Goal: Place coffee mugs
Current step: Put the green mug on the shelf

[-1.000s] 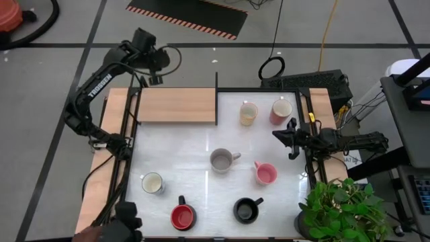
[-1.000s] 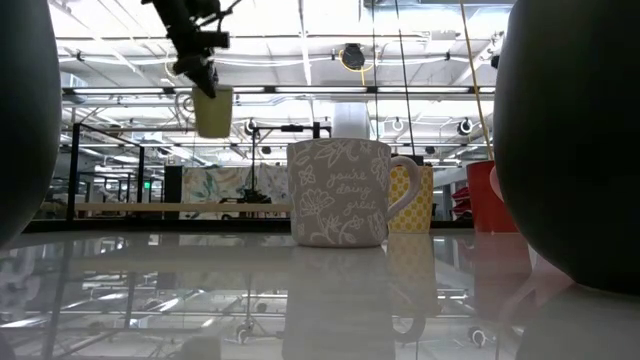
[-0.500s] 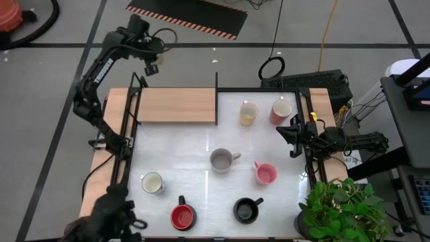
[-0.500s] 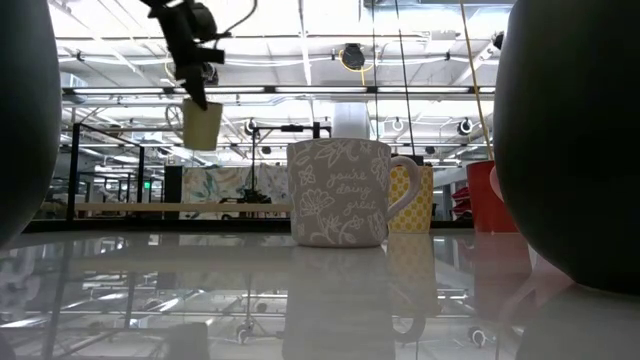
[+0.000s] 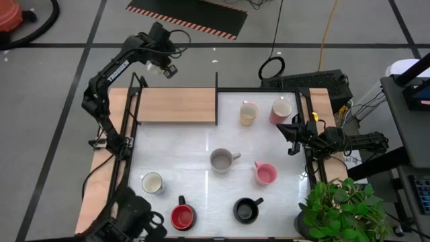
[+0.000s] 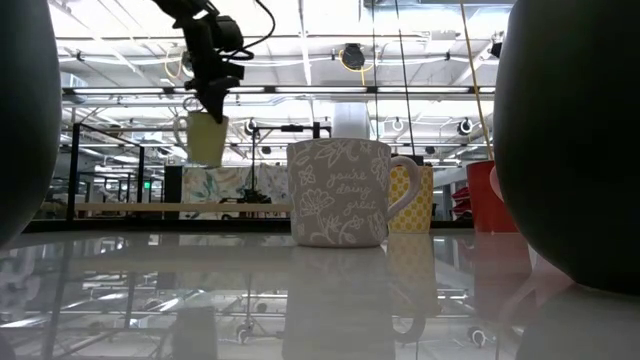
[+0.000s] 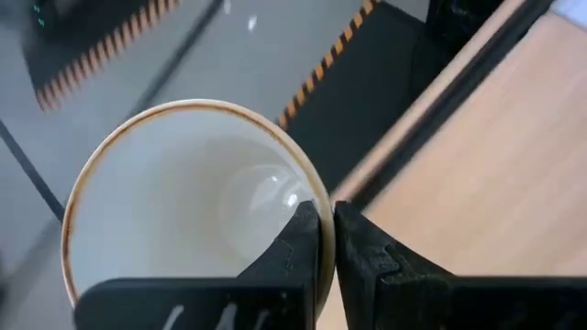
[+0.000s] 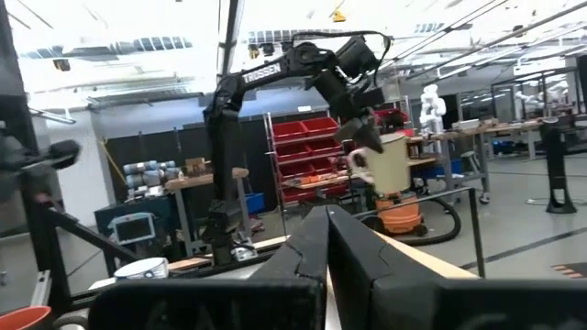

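My left gripper (image 5: 161,64) is raised high beyond the table's far left edge, past the wooden board (image 5: 176,105), shut on a cream mug (image 6: 205,138) (image 7: 183,202). That mug also shows far off in the right wrist view (image 8: 390,165). On the white table stand the tan mug (image 5: 248,113), dark pink-red mug (image 5: 281,111), grey mug (image 5: 222,160), pink mug (image 5: 265,173), white mug (image 5: 152,183), red mug (image 5: 182,216) and black mug (image 5: 246,210), each on its base. My right gripper (image 5: 293,138) (image 8: 326,238) waits shut at the table's right edge. My left gripper pinches the cream mug's rim (image 7: 316,215), one finger (image 7: 293,252) inside the cup and one (image 7: 367,261) outside its wall. The fingers come from above, pointing down. The mug hangs below them, lifted clear and about upright, mouth up.
The wooden board covers the table's far left part, with a thin dark upright post (image 5: 216,81) at its right end. A potted plant (image 5: 342,208) stands at the near right corner. A dark shape (image 5: 134,215) sits at the near left corner.
My left gripper, still shut on the cream mug, has swung first away from the table's far edge, then toward the right, and the mug hangs lower in the low view than a second ago. The dark shape at the near left corner has shifted about.
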### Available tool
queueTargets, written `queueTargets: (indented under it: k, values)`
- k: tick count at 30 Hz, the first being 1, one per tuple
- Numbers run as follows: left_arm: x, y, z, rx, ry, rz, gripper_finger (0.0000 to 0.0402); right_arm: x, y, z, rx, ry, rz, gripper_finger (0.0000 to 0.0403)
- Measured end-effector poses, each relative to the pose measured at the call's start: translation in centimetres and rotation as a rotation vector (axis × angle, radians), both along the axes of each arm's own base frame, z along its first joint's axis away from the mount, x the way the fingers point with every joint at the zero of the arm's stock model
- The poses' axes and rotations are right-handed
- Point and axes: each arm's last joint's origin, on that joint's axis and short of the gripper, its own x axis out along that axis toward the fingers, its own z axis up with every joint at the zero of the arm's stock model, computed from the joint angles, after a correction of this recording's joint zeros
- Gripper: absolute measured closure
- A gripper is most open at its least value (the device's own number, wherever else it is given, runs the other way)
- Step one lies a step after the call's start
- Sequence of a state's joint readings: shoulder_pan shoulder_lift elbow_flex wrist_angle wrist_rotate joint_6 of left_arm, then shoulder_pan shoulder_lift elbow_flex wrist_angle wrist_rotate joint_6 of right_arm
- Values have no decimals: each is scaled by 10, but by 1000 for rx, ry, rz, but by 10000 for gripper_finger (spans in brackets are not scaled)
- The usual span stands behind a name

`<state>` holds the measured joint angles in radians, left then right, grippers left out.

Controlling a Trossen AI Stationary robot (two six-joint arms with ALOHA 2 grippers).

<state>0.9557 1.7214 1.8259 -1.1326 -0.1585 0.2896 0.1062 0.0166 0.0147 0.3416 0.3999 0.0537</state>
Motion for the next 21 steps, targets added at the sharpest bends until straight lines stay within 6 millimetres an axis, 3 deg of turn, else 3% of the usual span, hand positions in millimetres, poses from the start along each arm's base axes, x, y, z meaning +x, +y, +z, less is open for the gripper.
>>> queueTargets:
  k: [8,16,21]
  values:
    - [0,-23,-7,-29,-66,144,383,-2,0,7,-12,-68,-1,403]
    - [-32,-39,-46,-20,-93,277,383,-3,0,8,60,-103,31,403]
    - [-49,-47,-55,0,-100,328,383,1,0,5,108,-80,47,403]
